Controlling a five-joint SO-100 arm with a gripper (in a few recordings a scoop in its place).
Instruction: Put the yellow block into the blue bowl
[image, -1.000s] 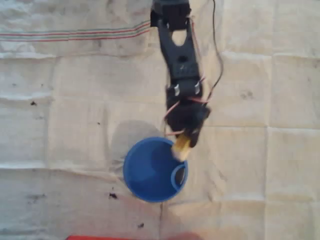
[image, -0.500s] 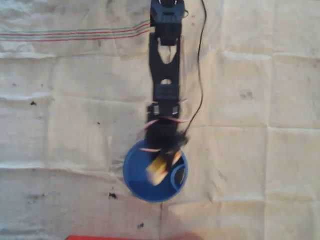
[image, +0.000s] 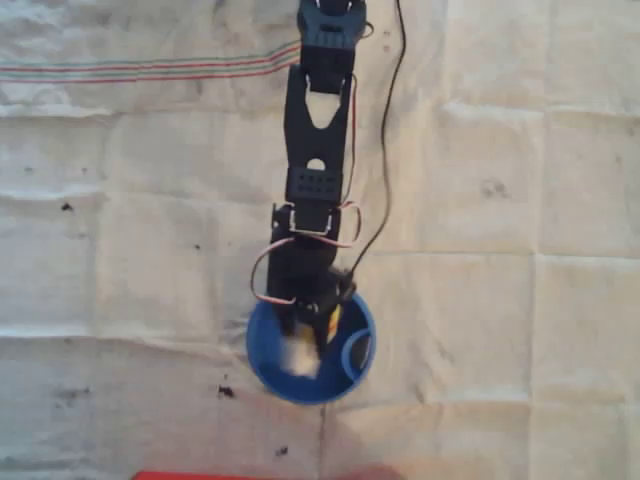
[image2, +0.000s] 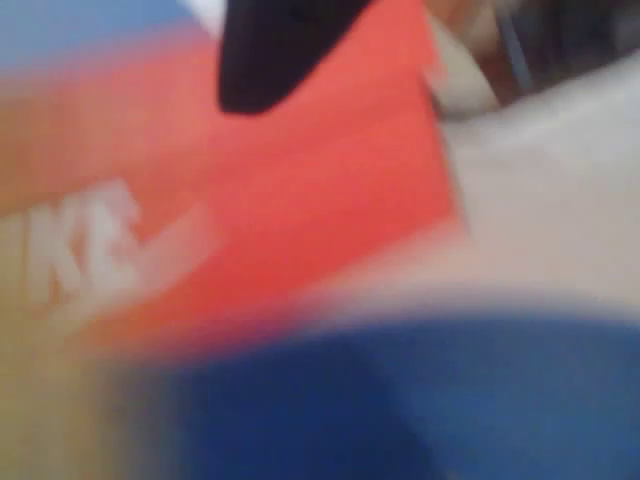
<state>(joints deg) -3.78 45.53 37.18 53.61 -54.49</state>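
Observation:
In the overhead view the blue bowl (image: 266, 372) stands on the cloth at lower centre. My black arm reaches down from the top edge, and my gripper (image: 307, 345) hangs over the bowl's opening. The gripper is opening, letting go of the yellow block (image: 300, 362). The block's pale, blurred lower end shows over the bowl's inside, and the fingers cover its middle. The wrist view is heavily blurred. It has a black finger (image2: 270, 50) at the top, the blue bowl (image2: 420, 400) along the bottom, and a yellowish smear of the block (image2: 45, 400) at the left.
A creased white cloth (image: 520, 200) with red stripes at the upper left covers the table. A red box (image: 200, 476) lies at the bottom edge; in the wrist view the red box (image2: 300, 200) carries white letters. A black cable (image: 385, 150) runs beside the arm.
The arm has swung left in the overhead view and stretched forward. It has carried the block from the bowl's upper right rim to over the bowl's inside.

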